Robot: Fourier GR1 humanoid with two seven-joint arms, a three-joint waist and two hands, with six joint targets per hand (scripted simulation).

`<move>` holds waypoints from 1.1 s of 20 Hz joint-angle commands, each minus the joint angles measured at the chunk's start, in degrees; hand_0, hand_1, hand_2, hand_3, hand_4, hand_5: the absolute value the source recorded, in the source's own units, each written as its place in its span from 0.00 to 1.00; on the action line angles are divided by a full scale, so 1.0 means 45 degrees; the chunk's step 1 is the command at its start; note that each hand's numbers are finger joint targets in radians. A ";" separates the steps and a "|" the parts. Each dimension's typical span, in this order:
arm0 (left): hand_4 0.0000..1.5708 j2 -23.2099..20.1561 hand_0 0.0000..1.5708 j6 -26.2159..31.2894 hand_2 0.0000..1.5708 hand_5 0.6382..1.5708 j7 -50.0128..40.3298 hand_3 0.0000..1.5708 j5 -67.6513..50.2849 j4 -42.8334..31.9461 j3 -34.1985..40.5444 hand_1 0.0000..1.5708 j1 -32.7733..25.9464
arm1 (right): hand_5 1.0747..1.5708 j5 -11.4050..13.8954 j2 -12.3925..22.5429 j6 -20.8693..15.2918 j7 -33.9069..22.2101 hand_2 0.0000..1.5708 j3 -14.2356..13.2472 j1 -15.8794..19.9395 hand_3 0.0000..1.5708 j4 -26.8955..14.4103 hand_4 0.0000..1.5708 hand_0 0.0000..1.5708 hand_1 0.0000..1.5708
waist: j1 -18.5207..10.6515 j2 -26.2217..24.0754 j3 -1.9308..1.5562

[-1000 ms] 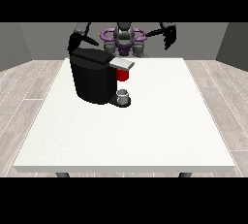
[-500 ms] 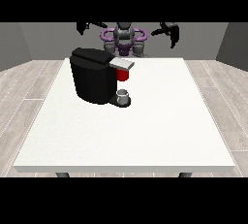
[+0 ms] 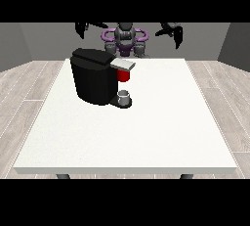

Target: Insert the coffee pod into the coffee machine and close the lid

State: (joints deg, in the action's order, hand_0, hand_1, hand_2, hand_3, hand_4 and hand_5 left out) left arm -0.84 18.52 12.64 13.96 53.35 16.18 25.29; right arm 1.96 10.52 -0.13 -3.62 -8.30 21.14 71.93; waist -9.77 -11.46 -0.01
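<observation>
The front view shows both arms lifted high and spread wide behind the table (image 3: 205, 137), well clear of everything on it. A second ago the hand at the view's left (image 3: 81, 27) was already up high beyond the coffee machine (image 3: 95, 78); now it hangs only a little higher, near the top of the scene, and the hand at the view's right (image 3: 175, 33) has hardly moved. Neither hand holds anything, as far as I can see; the fingers of both look loosely spread and pointing downward, though they are small from where I stand. The machine sits on the far left part of the table, its grey lid (image 3: 122, 64) lying flat over the red holder (image 3: 123, 75), with a small grey cup (image 3: 124, 96) on the tray beneath. No loose coffee pod shows anywhere on the table, so I judge it is already inside and the lid is down, which would leave the job done or nearly so. I can read no brand, label or writing on the machine or elsewhere.
</observation>
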 commanded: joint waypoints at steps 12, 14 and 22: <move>0.24 -0.0228 0.00 -0.0281 0.00 1.00 -0.1248 0.00 -0.1184 0.4160 -0.1378 0.00 -0.1793 | 1.00 -0.0866 -0.0172 -0.0084 -0.0997 0.00 -0.0285 0.2352 0.00 -0.1851 0.00 0.00 0.00 | -0.0048 0.1708 0.0001; 0.23 -0.0960 0.00 0.0243 0.00 1.00 -0.0798 0.00 -0.1678 0.4300 -0.0906 0.00 -0.1884 | 1.00 -0.1039 -0.0135 -0.0008 -0.0629 0.00 -0.0423 0.2706 0.00 -0.1971 0.00 0.00 0.00 | -0.0022 0.2209 0.0002; 0.21 -0.0140 0.00 -0.0397 0.00 1.00 -0.1421 0.00 -0.1564 0.6319 -0.2001 0.00 -0.2841 | 1.00 -0.0803 0.0059 -0.0155 -0.0209 0.00 -0.0423 0.4067 0.00 -0.3141 0.00 0.00 0.00 | -0.0604 0.2857 0.0001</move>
State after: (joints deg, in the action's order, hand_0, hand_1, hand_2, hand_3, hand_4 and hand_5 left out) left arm -1.64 16.46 5.75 7.47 78.68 8.32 14.40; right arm -2.18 9.79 0.11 -4.92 -9.68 35.44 59.84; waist -11.13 -0.63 -0.02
